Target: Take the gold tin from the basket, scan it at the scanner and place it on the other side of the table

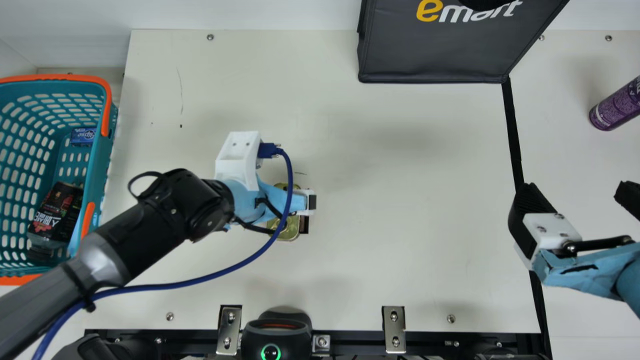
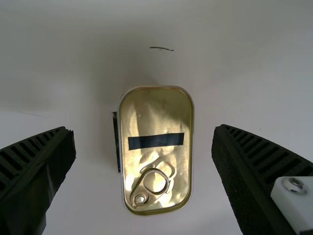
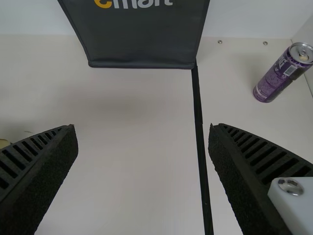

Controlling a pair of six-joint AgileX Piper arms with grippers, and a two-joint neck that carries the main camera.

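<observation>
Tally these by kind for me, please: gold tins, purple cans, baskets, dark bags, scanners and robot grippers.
Gold tin: 1
Purple can: 1
Basket: 1
Dark bag: 1
Scanner: 1
Grippers: 2, left gripper and right gripper
Total: 7

Main view: the surface (image 1: 400, 175) offers a broad open lane between the left end effector (image 1: 304, 202) and right end effector (image 1: 575, 195).
A dark bag (image 1: 435, 60) bounds the lane at the far side; the scanner (image 1: 276, 332) stands at the near edge, between two metal brackets (image 1: 229, 330). A blue cable (image 1: 220, 273) loops past the left end effector, obstructing its near side, and the basket (image 1: 106, 102) walls off the far left. A purple can (image 1: 617, 105) stands at far right. In the left wrist view, gaps separate the gold tin (image 2: 156, 117) from both spread fingers (image 2: 264, 166).
</observation>
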